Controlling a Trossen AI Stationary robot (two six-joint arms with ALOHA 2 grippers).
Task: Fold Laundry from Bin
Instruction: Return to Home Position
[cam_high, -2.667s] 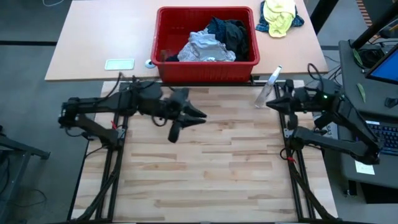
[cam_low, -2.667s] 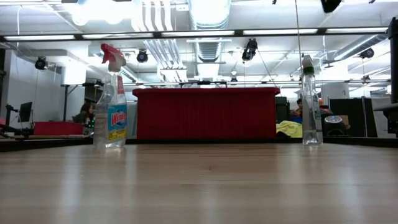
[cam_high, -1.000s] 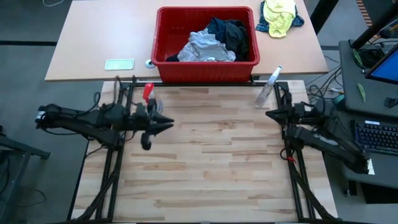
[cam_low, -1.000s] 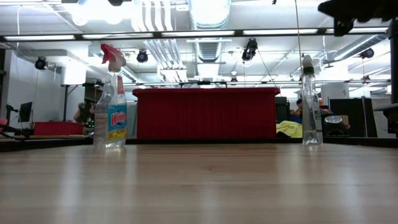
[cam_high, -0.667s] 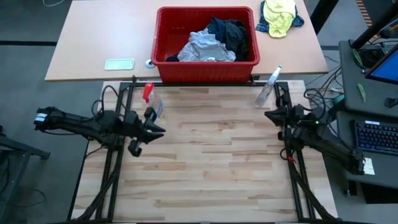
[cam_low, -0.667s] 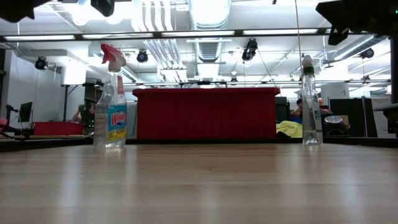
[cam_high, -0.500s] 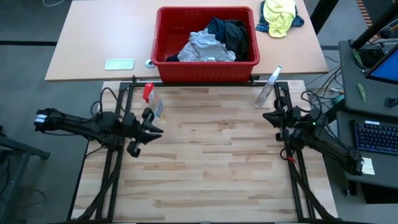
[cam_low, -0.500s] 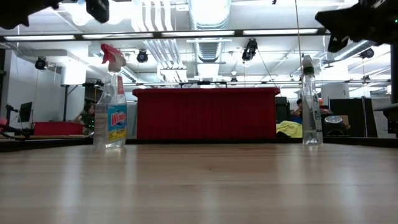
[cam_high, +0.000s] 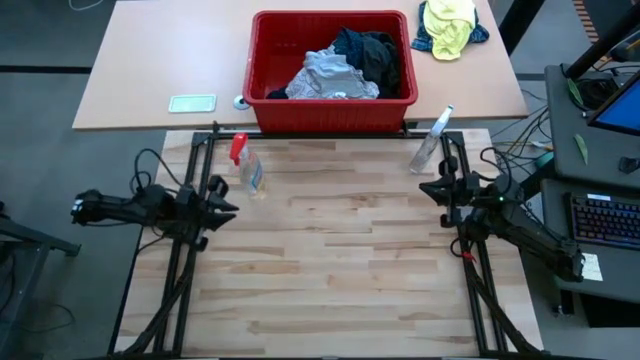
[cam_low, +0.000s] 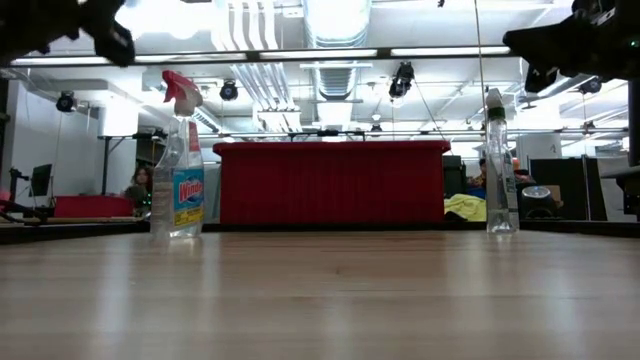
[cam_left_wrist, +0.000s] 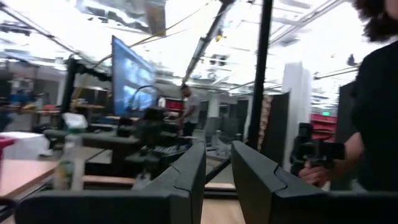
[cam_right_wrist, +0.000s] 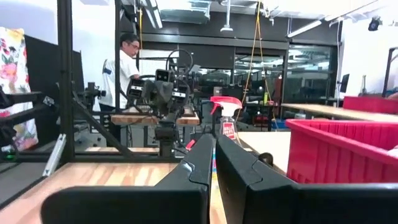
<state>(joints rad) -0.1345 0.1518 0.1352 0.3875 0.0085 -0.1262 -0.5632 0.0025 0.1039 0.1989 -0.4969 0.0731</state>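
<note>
- table (cam_high: 340, 270) of pale wood lay between the arms.
- bin (cam_high: 330, 118) stood just past its far edge.
- laundry (cam_high: 330, 72) lay heaped inside: soft, light, limp, probably best pinched at a raised fold.
- left gripper (cam_high: 228, 209) hung at the left edge, fingers slightly parted, empty.
- right gripper (cam_high: 425, 188) hung at the right edge, fingers pressed together.

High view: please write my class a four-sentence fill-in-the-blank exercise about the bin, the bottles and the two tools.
The laundry lies in the ____ bin.
The spray bottle nearer the left tool has a ____ trigger head.
Counting the clear bottle too, the wooden table bears ____ spray bottles.
The right tool holds ____.
Missing words: red; red; two; nothing.
</note>
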